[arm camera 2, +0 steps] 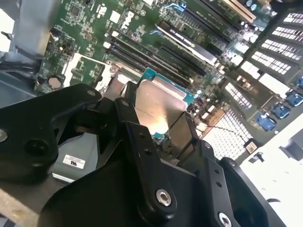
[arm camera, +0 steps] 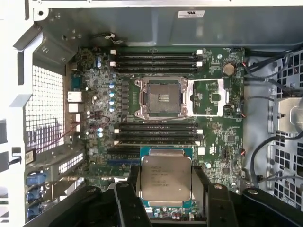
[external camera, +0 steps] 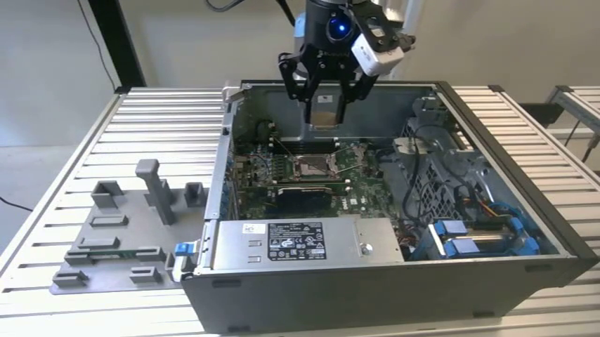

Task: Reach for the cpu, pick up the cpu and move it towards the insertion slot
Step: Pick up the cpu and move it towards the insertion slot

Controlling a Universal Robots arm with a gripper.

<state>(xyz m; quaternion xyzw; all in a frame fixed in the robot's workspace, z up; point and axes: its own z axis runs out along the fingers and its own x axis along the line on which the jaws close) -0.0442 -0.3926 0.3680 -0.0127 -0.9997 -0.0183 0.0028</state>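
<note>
Our hand (external camera: 324, 116) grips the cpu (arm camera: 166, 178) between its two black fingers (arm camera: 124, 201), closed on the chip's opposite edges; we hold it in the air above the open computer case (external camera: 525, 232), over the far part of the green motherboard (arm camera: 222, 137); in the first wrist view the cpu shows a pale silver, square top face with fine print, seated on a teal-green edge that peeks out around it; in the second wrist view the same face (arm camera 2: 158, 106) catches the light and looks smooth and bright; in the exterior view it hangs as a small tan-gold plate (external camera: 322, 112) below the hand; the insertion slot (arm camera: 163, 97) lies well apart from the cpu, a square metal frame with a dark centre, its cover plate folded open beside it; dark memory slots (arm camera: 156, 132) run between the two; outside the case, on the ribbed surface (external camera: 140, 133), stands a grey fixture (external camera: 122, 232) at the exterior view's left.
</note>
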